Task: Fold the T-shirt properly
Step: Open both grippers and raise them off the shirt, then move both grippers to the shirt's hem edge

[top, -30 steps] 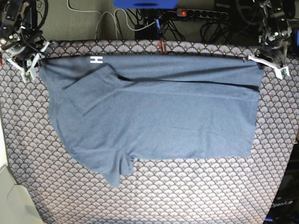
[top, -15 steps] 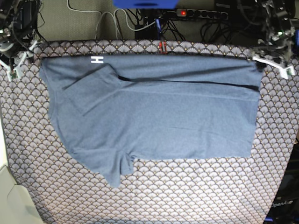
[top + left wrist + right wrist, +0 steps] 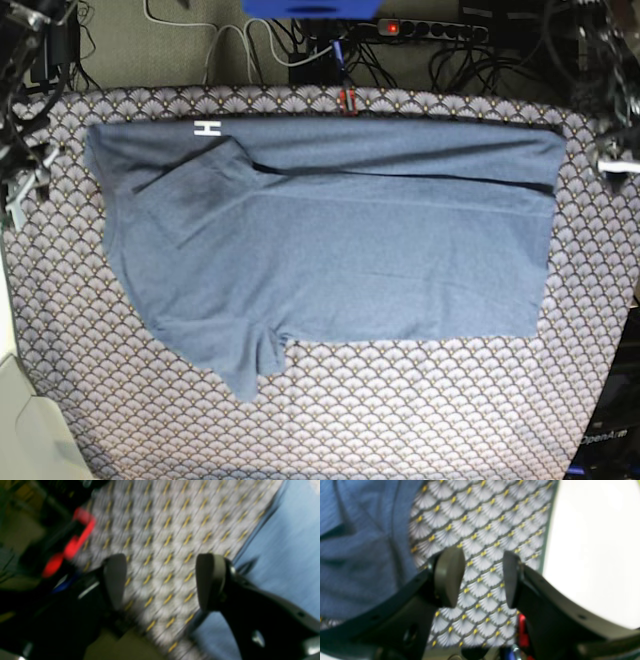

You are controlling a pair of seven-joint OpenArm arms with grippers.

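The counter (image 3: 330,420) is covered by a grey cloth (image 3: 400,420) with a scallop pattern and small yellow marks, and it fills most of the base view. On the cloth lies the blue T-shirt (image 3: 340,250), spread across the middle and far part, its long far edge running close to the back edge of the counter. A sleeve (image 3: 195,190) is folded inward over the body near the far corner on the view's left, with a bit of white lettering (image 3: 207,127) showing at the far edge beside it; another flap of the shirt (image 3: 250,365) sticks out toward the near side. Beyond the counter sit dark cables and a power strip (image 3: 430,30). The left claw (image 3: 160,580) hangs released over bare cloth, its two pads wide apart with nothing between them, and the shirt's edge lies just beside one pad. The right claw (image 3: 482,577) is likewise released and empty over the cloth, with the shirt just to one side. Both wrist views are blurred.
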